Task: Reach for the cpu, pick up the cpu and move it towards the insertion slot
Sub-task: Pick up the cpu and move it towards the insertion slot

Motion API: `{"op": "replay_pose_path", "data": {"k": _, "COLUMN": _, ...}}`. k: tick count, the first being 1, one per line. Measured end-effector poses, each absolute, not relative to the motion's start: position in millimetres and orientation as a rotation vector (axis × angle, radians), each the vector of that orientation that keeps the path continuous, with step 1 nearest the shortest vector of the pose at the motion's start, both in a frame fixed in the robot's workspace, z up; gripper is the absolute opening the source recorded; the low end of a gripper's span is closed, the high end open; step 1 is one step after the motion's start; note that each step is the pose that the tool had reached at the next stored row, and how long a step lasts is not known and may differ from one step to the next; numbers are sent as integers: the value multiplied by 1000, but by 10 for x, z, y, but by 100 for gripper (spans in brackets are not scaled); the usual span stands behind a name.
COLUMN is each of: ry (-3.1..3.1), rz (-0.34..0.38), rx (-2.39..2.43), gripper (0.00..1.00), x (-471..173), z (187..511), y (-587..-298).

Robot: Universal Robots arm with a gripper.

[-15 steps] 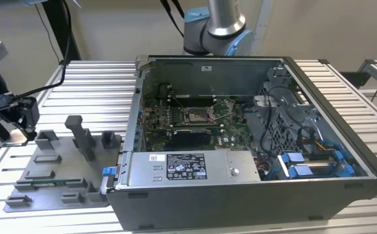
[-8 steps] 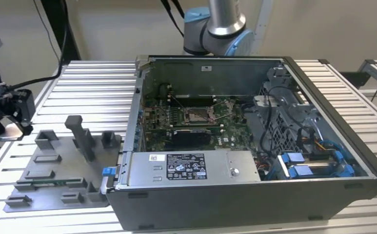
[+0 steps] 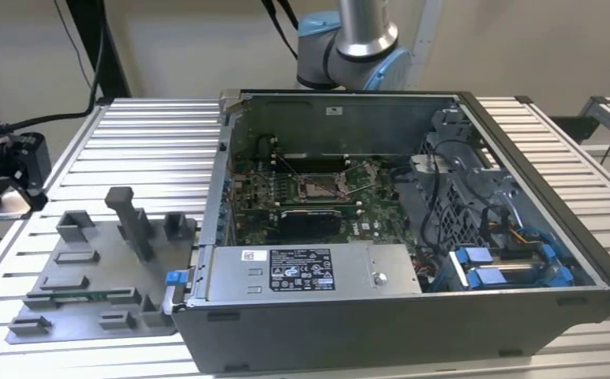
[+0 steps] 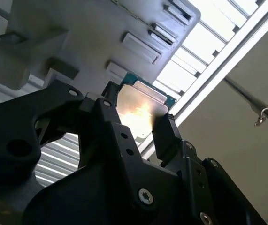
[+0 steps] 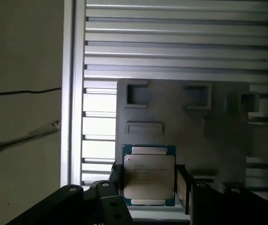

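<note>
The cpu point(image 5: 149, 174) is a thin square chip with a pale silvery top and a green rim. My gripper point(image 5: 150, 182) is shut on it, a black finger pressing each side. In the second wrist view the cpu point(image 4: 141, 110) sits between the same fingers point(image 4: 167, 136), lifted off the grey fixture plate. In the exterior view the gripper point(image 3: 8, 207) hangs at the far left, beyond the table's edge, with the cpu's pale face showing under it. The insertion slot point(image 3: 320, 187), a shiny metal frame with a dark centre, lies on the green board inside the open computer case.
The grey fixture plate point(image 3: 94, 292) with upright blocks lies on the slatted metal table point(image 3: 147, 150) between gripper and case. The case walls point(image 3: 218, 181) stand around the board. A power supply point(image 3: 305, 272) and blue-tabbed cables point(image 3: 494, 268) fill its near side. The arm's base point(image 3: 347, 47) rises behind.
</note>
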State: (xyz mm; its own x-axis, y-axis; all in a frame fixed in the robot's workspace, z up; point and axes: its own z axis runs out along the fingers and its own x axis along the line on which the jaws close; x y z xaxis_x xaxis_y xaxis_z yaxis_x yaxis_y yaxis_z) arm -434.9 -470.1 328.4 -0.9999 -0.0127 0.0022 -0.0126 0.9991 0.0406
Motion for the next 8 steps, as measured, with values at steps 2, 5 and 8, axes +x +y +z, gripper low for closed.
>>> {"op": "replay_pose_path", "data": {"k": 2, "ry": -3138, "rz": -64, "rx": 20, "gripper": 0, "x": -4349, "z": 3349, "y": -4701}}
{"op": "replay_pose_path", "data": {"k": 5, "ry": -3138, "rz": -64, "rx": 20, "gripper": 0, "x": -4349, "z": 3439, "y": -4701}}
{"op": "replay_pose_path", "data": {"k": 8, "ry": -3139, "rz": -64, "rx": 20, "gripper": 0, "x": -4349, "z": 3505, "y": -4701}}
